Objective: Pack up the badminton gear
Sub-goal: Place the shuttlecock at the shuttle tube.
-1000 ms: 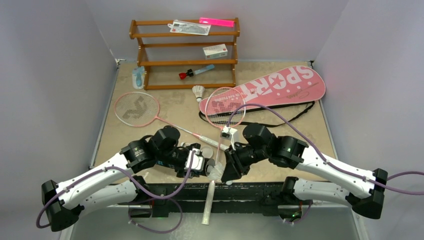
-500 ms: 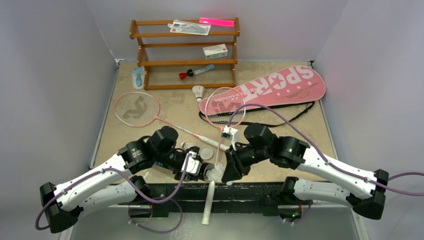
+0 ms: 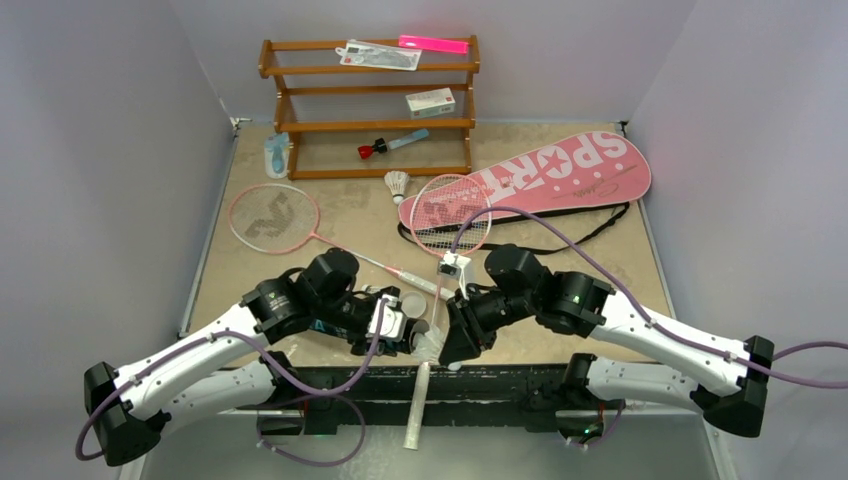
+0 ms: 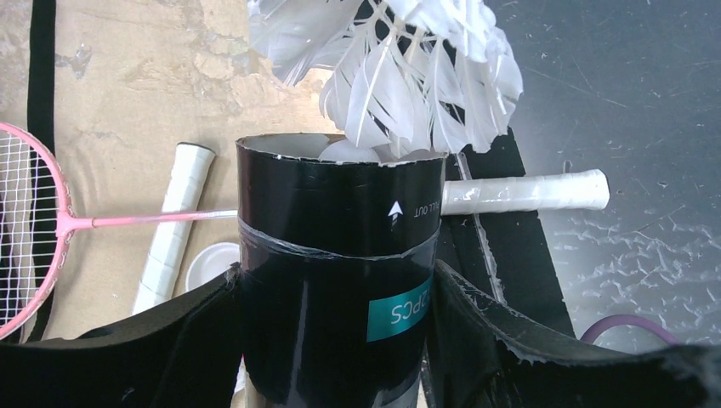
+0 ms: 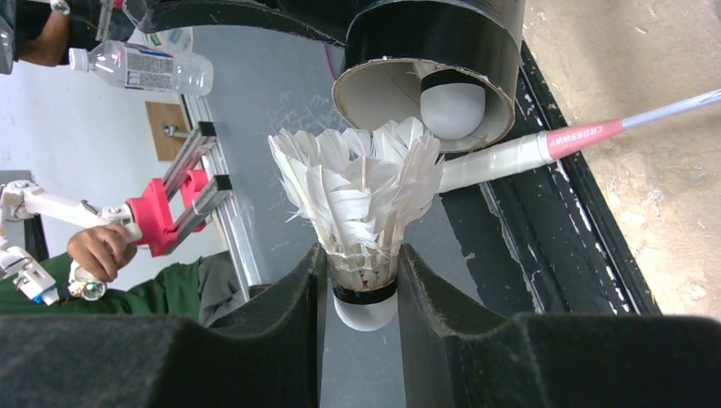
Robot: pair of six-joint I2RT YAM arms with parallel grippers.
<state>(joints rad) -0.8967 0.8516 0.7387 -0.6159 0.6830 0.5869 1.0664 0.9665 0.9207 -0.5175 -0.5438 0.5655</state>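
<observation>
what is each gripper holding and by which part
Left gripper clamps the black tube around its body, just below the open end. Right gripper pinches a shuttlecock at its base by the cork, feathers toward the tube's mouth.

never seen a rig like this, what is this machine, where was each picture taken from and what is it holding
This is a robot: a left arm and a right arm bolted at a table's near edge. The wide picture is shot from above and behind them; the close-ups from each wrist. On the table lie a pink racket, a second racket, a pink bag, a loose shuttlecock and a wooden shelf. The left fingers grip a black tube; the right fingers pinch a second shuttlecock, feathers toward the tube's mouth.
</observation>
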